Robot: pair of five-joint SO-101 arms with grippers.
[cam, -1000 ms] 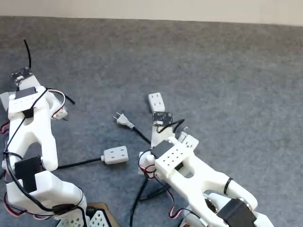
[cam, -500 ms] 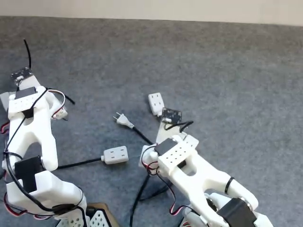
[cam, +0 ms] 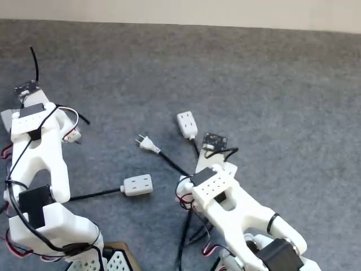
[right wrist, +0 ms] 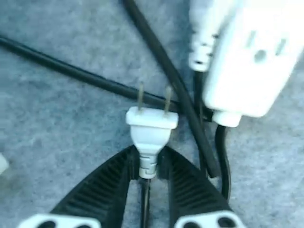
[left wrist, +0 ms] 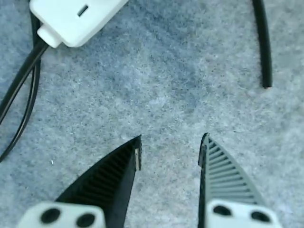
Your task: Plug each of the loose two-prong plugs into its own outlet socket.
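Note:
In the right wrist view my right gripper (right wrist: pixel 148 154) is shut on the neck of a white two-prong plug (right wrist: pixel 151 129). Its prongs point past a white outlet socket (right wrist: pixel 247 57) a short way off, across black cords (right wrist: pixel 161 61). In the high view a second loose plug (cam: pixel 148 145) lies on the grey carpet, with a white socket (cam: pixel 137 184) below it and another socket (cam: pixel 187 124) to its right. The right arm (cam: pixel 225 197) covers its own gripper there. My left gripper (left wrist: pixel 170 147) hangs open over bare carpet near a white socket body (left wrist: pixel 71 19).
Black cords (cam: pixel 175 164) cross the carpet between the plugs and the right arm. A loose black cord end (left wrist: pixel 263 42) lies close to the left gripper. The left arm (cam: pixel 39 164) stands along the left edge. Open carpet (cam: pixel 271 84) stretches to the back and right.
The right arm has come down a little and shut its gripper on the plug, and the cords under it shifted along. The left arm has stayed still.

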